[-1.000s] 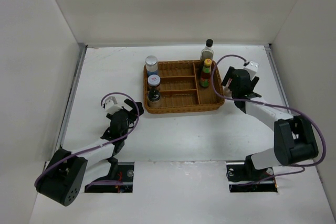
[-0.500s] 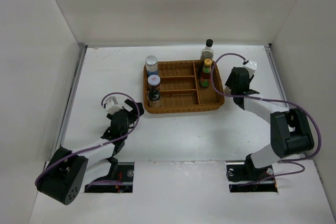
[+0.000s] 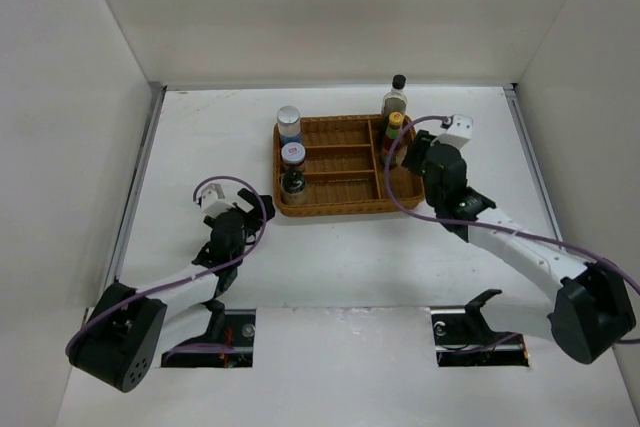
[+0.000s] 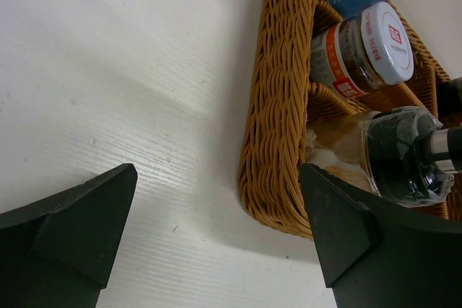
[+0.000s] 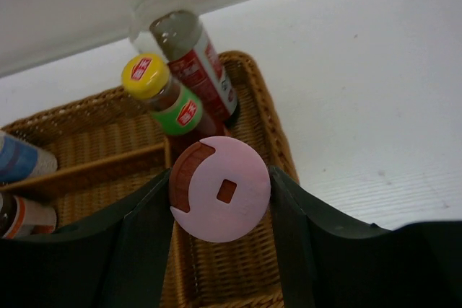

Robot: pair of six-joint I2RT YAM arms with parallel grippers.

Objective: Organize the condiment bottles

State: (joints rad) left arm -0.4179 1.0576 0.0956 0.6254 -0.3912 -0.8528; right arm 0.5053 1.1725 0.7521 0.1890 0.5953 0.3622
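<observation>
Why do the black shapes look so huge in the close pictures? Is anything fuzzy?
Left wrist view: the left fingers sit right by the lens, so they loom; the dark-capped shaker looks soft, and the tray casts a faint shadow. Right wrist view: the right fingers loom too, beside the pink cap, which is fairly sharp. Top view: even light, soft shadows.

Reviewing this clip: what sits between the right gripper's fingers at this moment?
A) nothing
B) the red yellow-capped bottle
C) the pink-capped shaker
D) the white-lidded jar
C: in the right wrist view the right gripper is closed on either side of the pink-capped shaker, while the yellow-capped red bottle stands free behind it in the wicker tray.
</observation>
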